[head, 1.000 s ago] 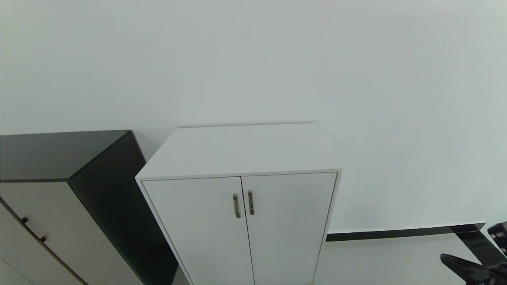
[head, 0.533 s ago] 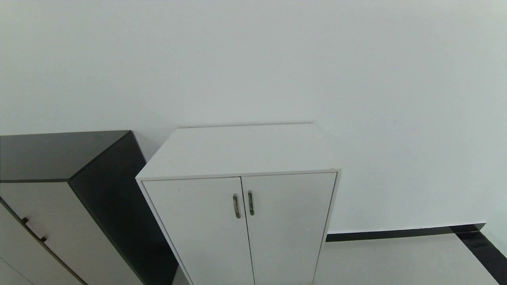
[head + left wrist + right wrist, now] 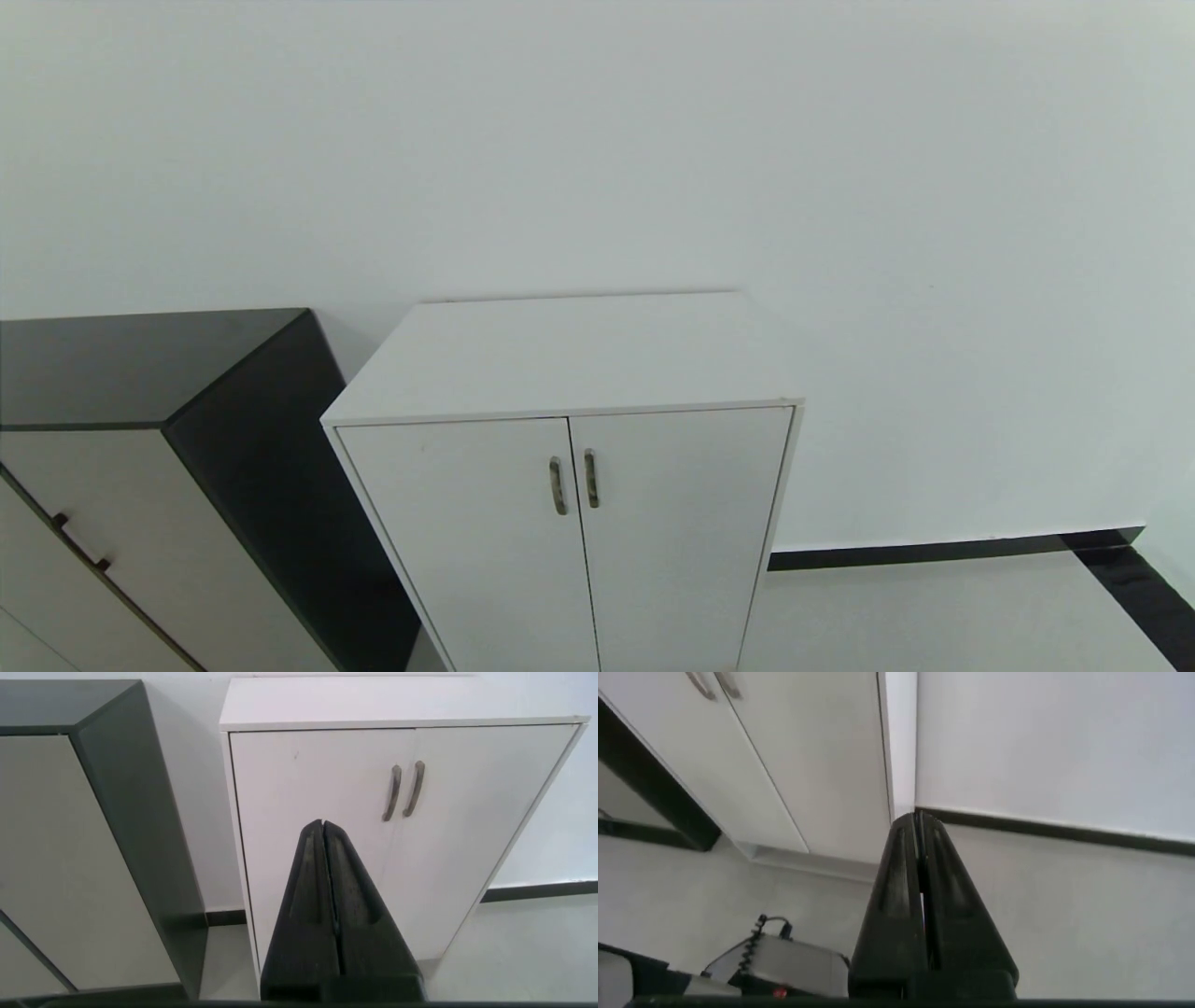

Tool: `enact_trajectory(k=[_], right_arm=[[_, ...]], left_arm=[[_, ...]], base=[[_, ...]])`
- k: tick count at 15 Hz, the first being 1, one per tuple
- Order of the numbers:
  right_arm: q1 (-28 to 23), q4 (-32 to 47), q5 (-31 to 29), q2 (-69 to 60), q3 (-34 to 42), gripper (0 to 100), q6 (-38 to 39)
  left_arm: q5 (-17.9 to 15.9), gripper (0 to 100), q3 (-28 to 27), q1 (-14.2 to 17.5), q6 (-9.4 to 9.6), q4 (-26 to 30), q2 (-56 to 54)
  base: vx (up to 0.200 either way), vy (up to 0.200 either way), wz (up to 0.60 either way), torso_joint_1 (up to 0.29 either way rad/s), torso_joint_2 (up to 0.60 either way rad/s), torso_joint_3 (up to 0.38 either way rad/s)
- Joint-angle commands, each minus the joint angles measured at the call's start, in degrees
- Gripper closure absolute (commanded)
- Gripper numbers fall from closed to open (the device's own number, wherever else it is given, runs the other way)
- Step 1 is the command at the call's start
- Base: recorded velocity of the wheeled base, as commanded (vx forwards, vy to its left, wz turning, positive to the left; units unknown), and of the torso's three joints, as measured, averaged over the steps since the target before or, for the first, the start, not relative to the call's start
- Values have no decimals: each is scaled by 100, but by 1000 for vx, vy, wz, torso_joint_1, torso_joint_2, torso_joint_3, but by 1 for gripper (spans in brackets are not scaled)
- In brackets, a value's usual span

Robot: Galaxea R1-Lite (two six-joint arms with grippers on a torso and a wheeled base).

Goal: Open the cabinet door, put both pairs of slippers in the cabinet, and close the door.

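Lower left of the head view: a dark-topped cabinet (image 3: 140, 369) with a pale front stands against the wall (image 3: 597, 140).

Lower centre, just beside it: the white cabinet (image 3: 569, 350). Its left door (image 3: 467, 541) and right door (image 3: 672, 523) are both shut. Two vertical metal handles, the left handle (image 3: 557, 485) and the right handle (image 3: 590, 478), sit side by side at the meeting edge.

Lower right: a black skirting strip (image 3: 934, 549) runs along the wall above the pale floor (image 3: 934, 616).

Left gripper (image 3: 324, 831): fingers clenched together, grasping nothing, pointed at the left door.

Right gripper (image 3: 919, 821): fingers clenched together, grasping nothing, its tip in line with the white cabinet's side edge and the skirting strip.
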Motion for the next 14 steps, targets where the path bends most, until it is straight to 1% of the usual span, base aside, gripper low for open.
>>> enact_trajectory(k=[1,3,5,9,10,11,12,14], right_arm=[[-156,0,-7,-359,5,100,-15],[-446,0,-7,-596,5,100,-15],[-604,0,-16,-922,5,100,-15],[-666,0,-95,-1027,5,100,2],[-771,9,-104,-983,-4,100,-15],[-1202,9,-104,-869,-4,100,-51],[-1308,9,-95,-966,5,100,-59],[-1272,9,-69,-1519,5,100,-68]], left_arm=[[1,100,0,4,-6,0,-1],[1,100,0,4,-6,0,-1],[1,100,0,4,-6,0,-1],[1,100,0,4,-6,0,-1],[1,100,0,4,-6,0,-1],[1,100,0,4,-6,0,-1],[1,100,0,4,-6,0,-1],[1,100,0,4,-6,0,-1]], base=[[0,0,0,0,0,0],[0,0,0,0,0,0],[0,0,0,0,0,0],[0,0,0,0,0,0],[0,0,0,0,0,0],[0,0,0,0,0,0],[0,0,0,0,0,0],[0,0,0,0,0,0]])
